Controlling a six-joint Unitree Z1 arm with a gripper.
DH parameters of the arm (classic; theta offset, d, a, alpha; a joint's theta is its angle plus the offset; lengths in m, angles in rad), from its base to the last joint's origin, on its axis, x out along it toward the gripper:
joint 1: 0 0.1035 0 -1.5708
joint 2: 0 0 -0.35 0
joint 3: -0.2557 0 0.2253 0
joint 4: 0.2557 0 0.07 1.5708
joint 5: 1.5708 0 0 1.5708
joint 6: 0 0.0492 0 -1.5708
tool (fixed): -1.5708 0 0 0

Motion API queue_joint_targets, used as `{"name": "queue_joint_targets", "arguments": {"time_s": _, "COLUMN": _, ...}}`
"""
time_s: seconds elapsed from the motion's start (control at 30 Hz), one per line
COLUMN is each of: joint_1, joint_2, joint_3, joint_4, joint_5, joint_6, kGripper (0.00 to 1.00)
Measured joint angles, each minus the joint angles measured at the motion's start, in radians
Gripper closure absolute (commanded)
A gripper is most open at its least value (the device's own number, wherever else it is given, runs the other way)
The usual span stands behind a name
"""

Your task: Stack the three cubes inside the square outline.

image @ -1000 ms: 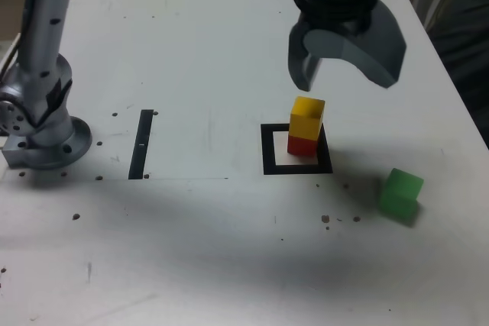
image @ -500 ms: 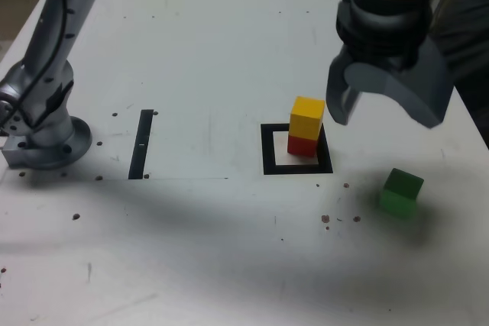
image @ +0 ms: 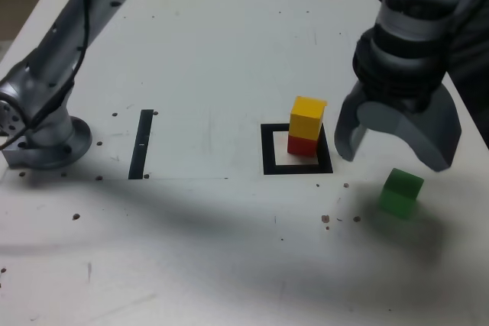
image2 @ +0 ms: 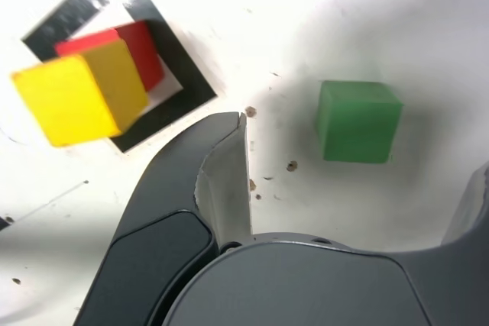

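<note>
Cubes, three, on a white table (image: 229,43); recorded from the exterior view's left to its right.

Arm base (image: 42,131): grey metal, bolted at the table's left edge, the arm rising from it out of the top of the frame.

Black strip (image: 141,143): thin, straight, lay flat near the base, well apart from the cubes.

Square outline (image: 267,150): thick black border, pale centre, sat near the middle of the table. Small dark specks were scattered on the table below it.

Red cube (image: 303,145): stood inside the outline, on the pale centre.

Yellow cube (image: 307,116): rested on top of the red cube, turned slightly against it; in the wrist view (image2: 76,101) it overhung the red cube (image2: 130,51) and hid most of it.

Gripper (image: 397,139): dark grey, pointed downward, hung above the table, almost over the green cube. Its two fingers were spread wide and held nothing. It touched no cube.

Green cube (image: 401,192): sat alone on the bare table, outside the outline, to the right of the stack and apart from it. In the wrist view (image2: 359,120) it lay in the gap between the fingers, with one finger (image2: 218,181) to its side.
</note>
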Motion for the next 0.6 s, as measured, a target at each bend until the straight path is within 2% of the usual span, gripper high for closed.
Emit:
{"name": "queue_joint_targets", "arguments": {"time_s": 0.4, "joint_1": -0.01, "joint_2": 0.077, "joint_3": -0.072, "joint_4": 0.017, "joint_5": -0.033, "joint_6": -0.002, "kGripper": 0.01}}
{"name": "queue_joint_targets", "arguments": {"time_s": 0.6, "joint_1": -0.01, "joint_2": 0.12, "joint_3": -0.105, "joint_4": 0.037, "joint_5": -0.04, "joint_6": -0.002, "kGripper": 0.06}}
